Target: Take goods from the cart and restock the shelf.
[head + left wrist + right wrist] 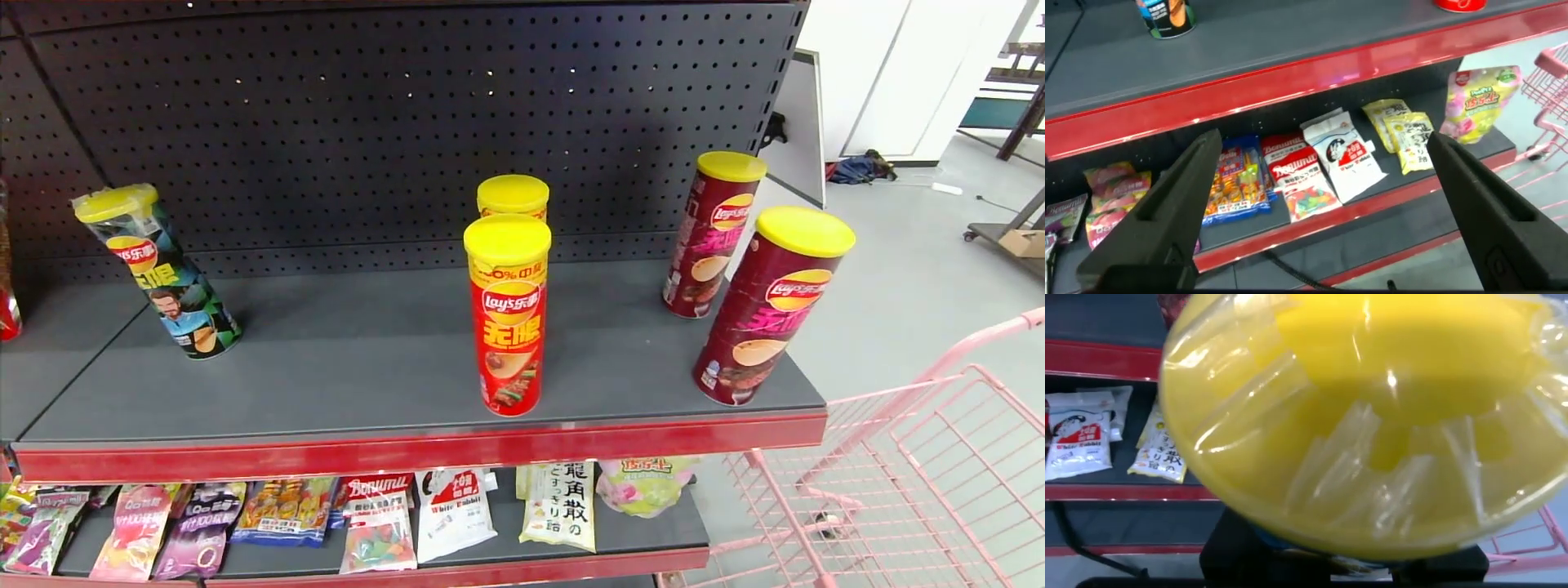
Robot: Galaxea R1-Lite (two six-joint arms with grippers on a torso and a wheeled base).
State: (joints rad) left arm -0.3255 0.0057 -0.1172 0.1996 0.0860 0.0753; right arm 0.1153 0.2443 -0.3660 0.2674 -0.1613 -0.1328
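On the upper shelf a red chip can stands near the front edge, with a second can right behind it. Two maroon cans stand at the right end. A dark green can is at the left. In the right wrist view, a chip can's yellow plastic-wrapped lid sits right at the camera, held in my right gripper. My left gripper is open and holds nothing, level with the lower shelf, and its fingers frame the snack bags.
The lower shelf holds several snack bags. A pink wire cart stands to the right of the shelving, with open floor behind it. A dark pegboard wall backs the upper shelf.
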